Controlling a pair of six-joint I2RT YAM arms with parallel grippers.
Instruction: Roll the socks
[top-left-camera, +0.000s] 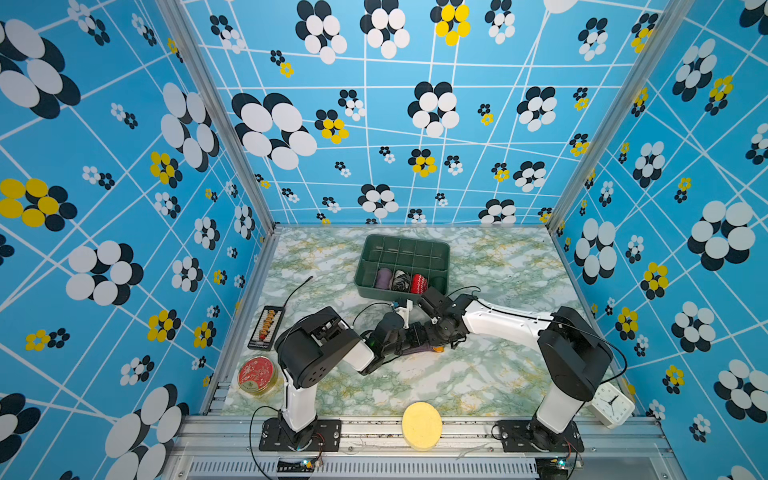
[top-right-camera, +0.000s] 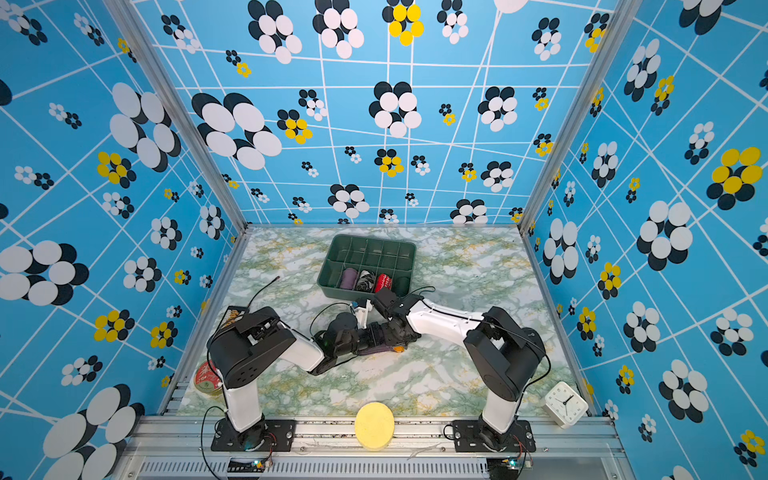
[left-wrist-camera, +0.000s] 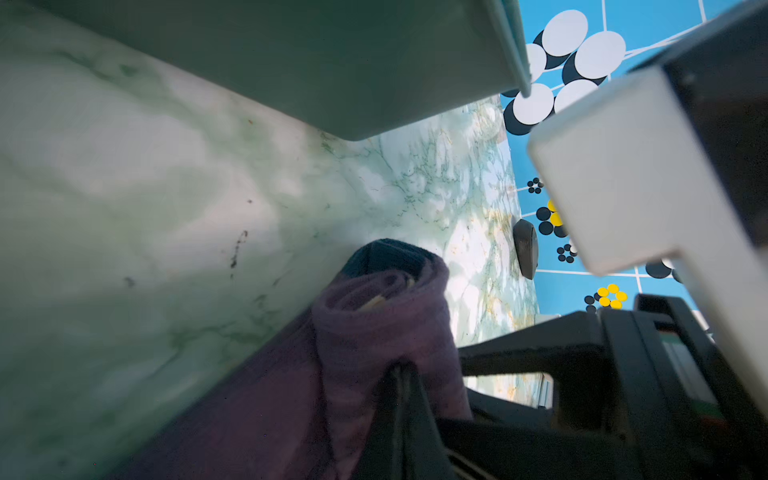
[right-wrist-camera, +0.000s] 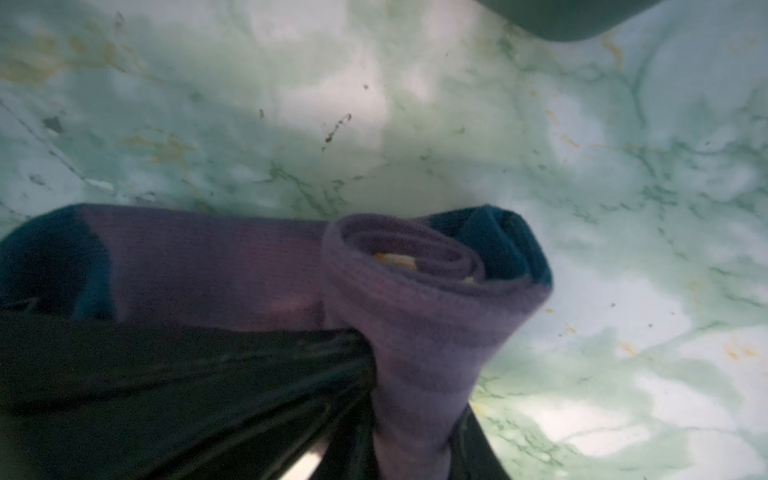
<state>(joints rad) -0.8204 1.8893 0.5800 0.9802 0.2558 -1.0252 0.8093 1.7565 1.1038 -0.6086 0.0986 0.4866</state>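
Observation:
The socks (top-left-camera: 417, 351) lie mid-table under both wrists, mostly hidden in both top views; purple knit and an orange bit (top-right-camera: 398, 349) peek out. One end is wound into a roll (right-wrist-camera: 415, 291) with a dark blue patch behind it, and the rest stretches flat to a dark blue part (right-wrist-camera: 50, 266). My right gripper (right-wrist-camera: 415, 432) is part open around the roll, its dark fingers (right-wrist-camera: 478, 440) on either side. In the left wrist view the roll (left-wrist-camera: 374, 316) stands beside the flat length. My left gripper (left-wrist-camera: 401, 372) is shut, its tips pinching purple fabric at the roll's base.
A green divided tray (top-left-camera: 444, 249) stands just behind the grippers, holding a purple roll (top-left-camera: 384, 278), a black-and-white bundle (top-left-camera: 401, 280) and a red bundle (top-left-camera: 418, 283). A red tin (top-left-camera: 257, 374) and a dark abacus-like rack (top-left-camera: 266, 326) sit left. A yellow disc (top-left-camera: 422, 424) and a white clock (top-left-camera: 611, 405) are at the front.

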